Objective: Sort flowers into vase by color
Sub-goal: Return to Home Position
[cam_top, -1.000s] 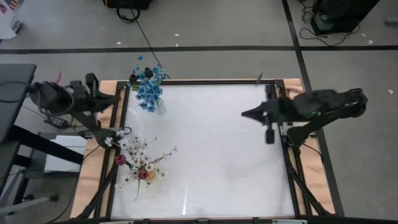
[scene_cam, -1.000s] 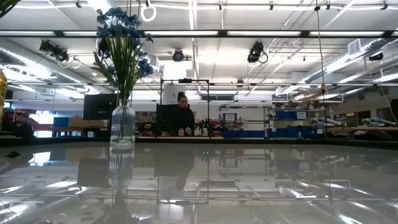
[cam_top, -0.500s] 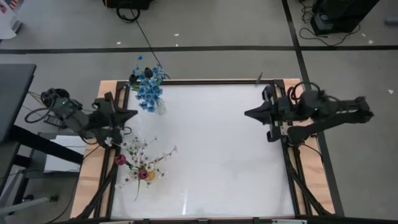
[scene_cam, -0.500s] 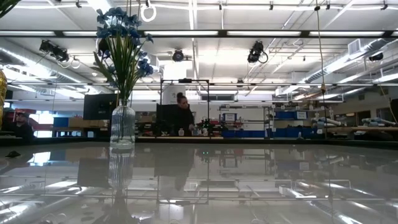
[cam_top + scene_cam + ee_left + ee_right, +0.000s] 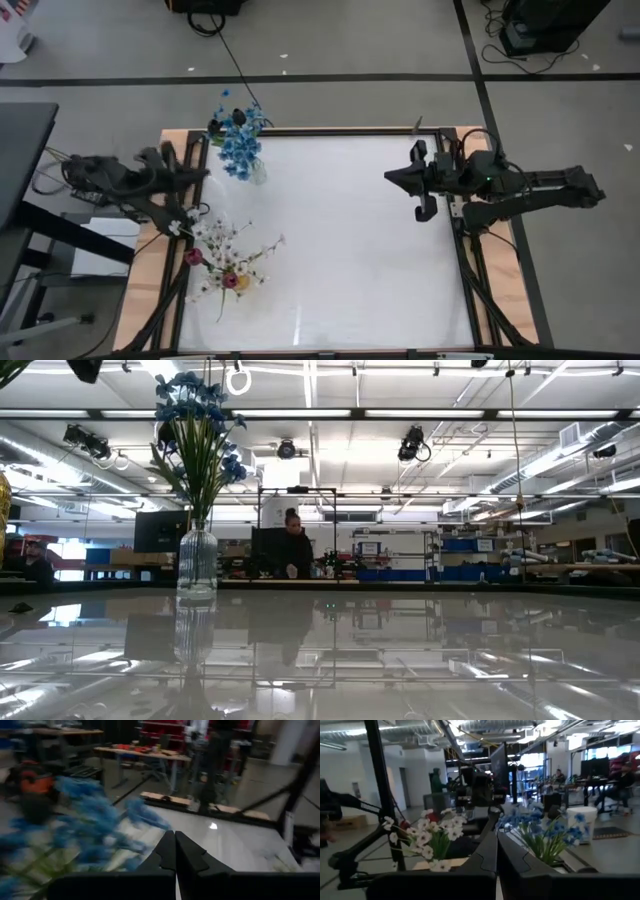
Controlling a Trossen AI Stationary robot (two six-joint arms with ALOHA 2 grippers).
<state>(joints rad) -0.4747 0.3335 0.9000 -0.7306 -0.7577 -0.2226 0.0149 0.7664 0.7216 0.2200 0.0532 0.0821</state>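
Note:
A clear glass vase [image 5: 197, 565] stands by the table's far-left corner and holds the blue flowers [image 5: 240, 148] upright by their green stems. A bunch of white sprays and pink buds [image 5: 226, 262] stands near the left edge, closer to me; its container is hidden under the blooms. My left gripper [image 5: 203, 170] hovers over the left edge between the two bunches, shut and empty [image 5: 175, 845]. My right gripper [image 5: 388, 176] hangs in the air over the table's right part, shut and empty [image 5: 496, 845], pointing left toward both bunches.
The white glossy tabletop [image 5: 340, 250] lies between the arms, framed by a wooden rim [image 5: 150, 260] and dark rails. A person [image 5: 292, 545] stands at a bench far behind the table. Cables lie on the floor beyond the far edge.
My left arm swung a little toward the near edge and back, ending close to where it began. My right arm stretched out lower and flatter, its gripper staying over the table's right part. Dark arm parts now show at the low view's top edge. The flowers kept still.

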